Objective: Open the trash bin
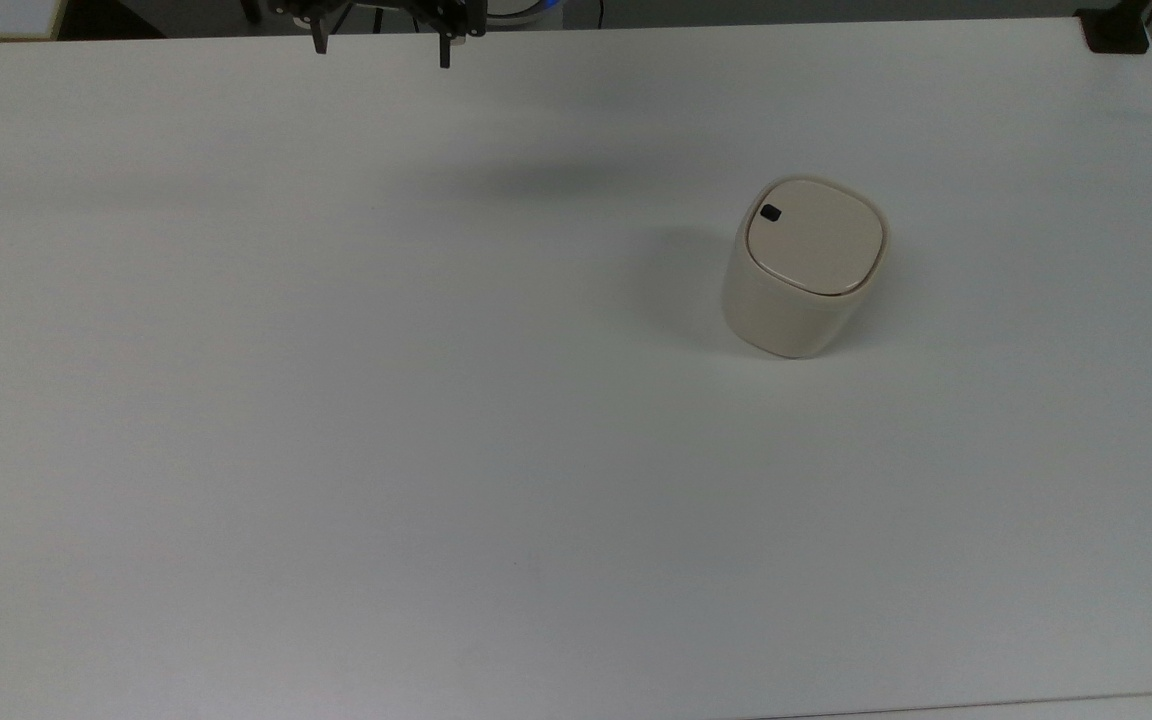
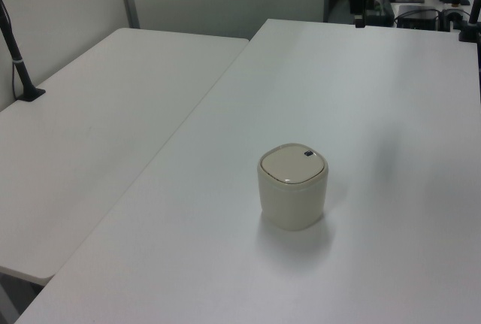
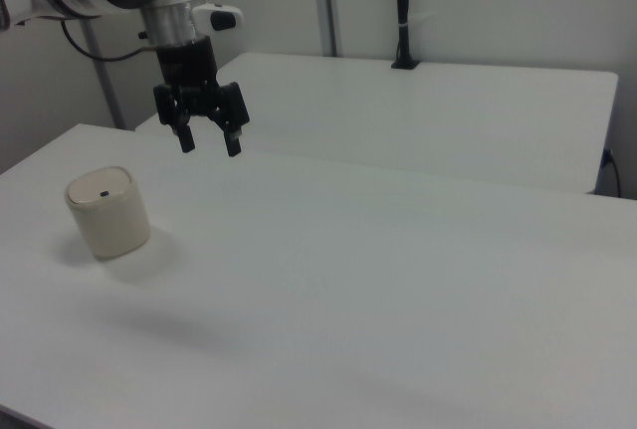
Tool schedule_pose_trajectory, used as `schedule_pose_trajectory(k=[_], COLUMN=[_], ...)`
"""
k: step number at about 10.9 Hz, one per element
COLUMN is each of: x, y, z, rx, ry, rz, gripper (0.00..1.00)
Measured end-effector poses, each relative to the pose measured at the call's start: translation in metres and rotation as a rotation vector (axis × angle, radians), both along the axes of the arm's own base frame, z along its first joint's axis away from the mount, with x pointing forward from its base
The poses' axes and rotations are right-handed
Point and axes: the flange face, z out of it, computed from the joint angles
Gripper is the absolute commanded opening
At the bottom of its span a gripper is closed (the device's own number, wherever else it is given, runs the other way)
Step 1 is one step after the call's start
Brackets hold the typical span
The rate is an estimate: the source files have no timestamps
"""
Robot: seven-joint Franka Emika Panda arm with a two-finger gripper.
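Note:
The cream-beige trash bin (image 1: 804, 265) stands upright on the white table (image 1: 336, 400), toward the top view's right. Its flat lid is down. A small black button (image 1: 771, 212) sits at one corner of the rim. The bin (image 2: 293, 185) is near the middle of the left view and at the right view's left (image 3: 107, 212). My gripper (image 1: 382, 50) hangs open and empty in the air at the top view's upper edge, well away from the bin. In the right view the gripper (image 3: 209, 145) is above and right of the bin, fingers pointing down. The gripper (image 2: 359, 19) is at the table's far end in the left view.
A second white table (image 2: 113, 113) adjoins this one on the left in the left view. A black clamped post (image 2: 19, 61) stands on that table, seen again as a post (image 3: 403, 11) in the right view. Another black clamp (image 1: 1116, 30) grips the top view's upper right corner.

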Motion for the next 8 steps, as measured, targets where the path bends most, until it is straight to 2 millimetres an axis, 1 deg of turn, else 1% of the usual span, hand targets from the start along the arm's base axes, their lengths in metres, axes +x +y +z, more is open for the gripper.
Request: schedule_pose_trajectory(k=[1,2,4,5,8], x=[0.003,0.003,0.003,0.004,0.004], y=[0.002,0.001,-0.014,-0.018,-0.013], z=[-0.006,-0.006,0.003,0.008,0.01], rx=[0.001,0.01,0.063,0.083,0.122], ry=[0.011,0.01,-0.01,-0.021,-0.025], rz=[0.004,0.001,-0.025,-0.023,-0.017], gripper=[1.0,1.0,1.0,1.0,1.0])
